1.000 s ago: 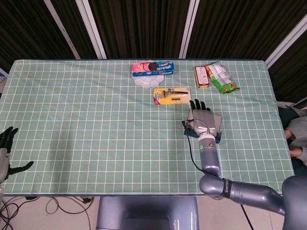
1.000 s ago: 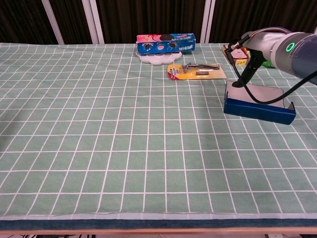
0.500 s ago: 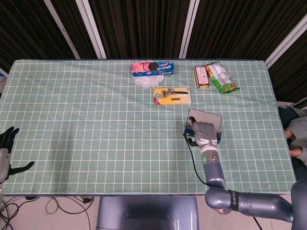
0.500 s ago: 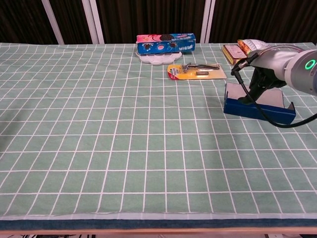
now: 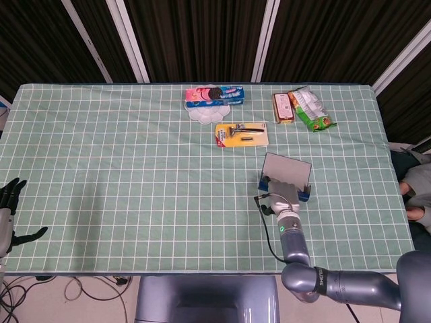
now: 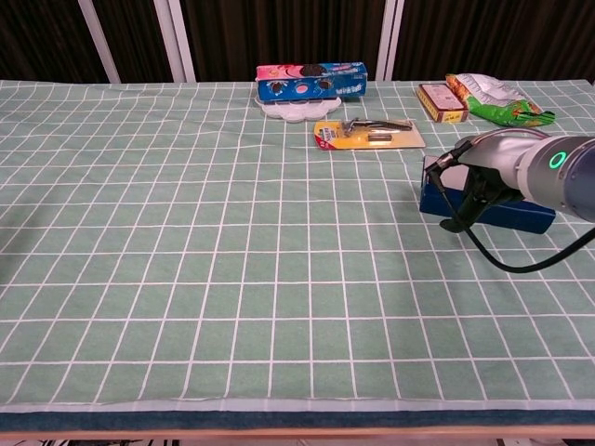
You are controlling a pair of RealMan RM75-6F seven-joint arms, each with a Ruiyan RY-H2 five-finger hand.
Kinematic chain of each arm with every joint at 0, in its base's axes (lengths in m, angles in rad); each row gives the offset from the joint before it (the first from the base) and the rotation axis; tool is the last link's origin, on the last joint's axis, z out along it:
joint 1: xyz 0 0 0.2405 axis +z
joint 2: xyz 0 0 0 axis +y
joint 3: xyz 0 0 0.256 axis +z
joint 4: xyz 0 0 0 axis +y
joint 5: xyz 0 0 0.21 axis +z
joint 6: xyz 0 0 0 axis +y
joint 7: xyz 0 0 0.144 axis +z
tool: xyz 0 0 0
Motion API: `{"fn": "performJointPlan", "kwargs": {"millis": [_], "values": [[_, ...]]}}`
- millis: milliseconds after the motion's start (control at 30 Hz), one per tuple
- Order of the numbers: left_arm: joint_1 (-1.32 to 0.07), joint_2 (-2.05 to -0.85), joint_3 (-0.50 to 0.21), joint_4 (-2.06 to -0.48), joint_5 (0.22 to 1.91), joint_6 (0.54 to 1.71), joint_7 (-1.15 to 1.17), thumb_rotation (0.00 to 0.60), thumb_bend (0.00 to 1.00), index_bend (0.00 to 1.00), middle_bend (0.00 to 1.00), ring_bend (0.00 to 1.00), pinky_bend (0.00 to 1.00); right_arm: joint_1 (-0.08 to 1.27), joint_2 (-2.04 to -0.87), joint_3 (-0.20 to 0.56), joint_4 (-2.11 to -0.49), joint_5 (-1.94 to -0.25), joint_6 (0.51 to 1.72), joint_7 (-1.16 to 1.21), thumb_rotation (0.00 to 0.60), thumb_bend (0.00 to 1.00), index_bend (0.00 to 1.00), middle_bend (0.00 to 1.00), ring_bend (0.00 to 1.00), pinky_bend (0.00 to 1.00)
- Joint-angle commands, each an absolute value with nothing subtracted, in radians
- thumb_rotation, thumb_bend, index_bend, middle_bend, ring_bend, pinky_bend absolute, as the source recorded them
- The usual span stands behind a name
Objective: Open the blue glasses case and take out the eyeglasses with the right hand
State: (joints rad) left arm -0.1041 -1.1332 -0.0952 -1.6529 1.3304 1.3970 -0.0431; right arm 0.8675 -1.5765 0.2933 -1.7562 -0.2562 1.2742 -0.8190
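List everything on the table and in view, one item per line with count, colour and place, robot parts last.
Glasses case: one, blue with grey lining, lid open, right half of the table.
Razor pack: one, yellow card, behind the case toward the centre.
Cookie box: one, blue and pink, far centre, lying on the white plate.
White plate: one, under the cookie box.
Snack box: one, brown and yellow, far right.
Snack bag: one, green and white, beside the snack box.
Tablecloth: one, green with a white grid, covers the table.
Right hand: grey, at the near edge of the case; grip not discernible.
Left hand: dark, fingers spread, over the table's left part.
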Motion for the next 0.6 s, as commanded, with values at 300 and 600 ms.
{"fn": "performJointPlan", "kwargs": {"millis": [300,600], "values": [[-0.106,-1.132,-0.096,-1.654,1.324,1.391,-0.043,0.6,0.02,0.0,0.0,0.0,0.0,0.871,-1.584,0.293,-1.748,-0.244,1.268,-0.818,0.6,0.42,0.21,0.92,0.95,1.0],[-0.105,-1.132,-0.096,-1.657,1.323,1.391,-0.042,0.6,0.02,0.0,0.0,0.0,0.0,0.868,-1.578,0.283,-1.802,-0.254,1.281,-0.818,0.6,0.42,0.25,0.92,0.95,1.0]]}}
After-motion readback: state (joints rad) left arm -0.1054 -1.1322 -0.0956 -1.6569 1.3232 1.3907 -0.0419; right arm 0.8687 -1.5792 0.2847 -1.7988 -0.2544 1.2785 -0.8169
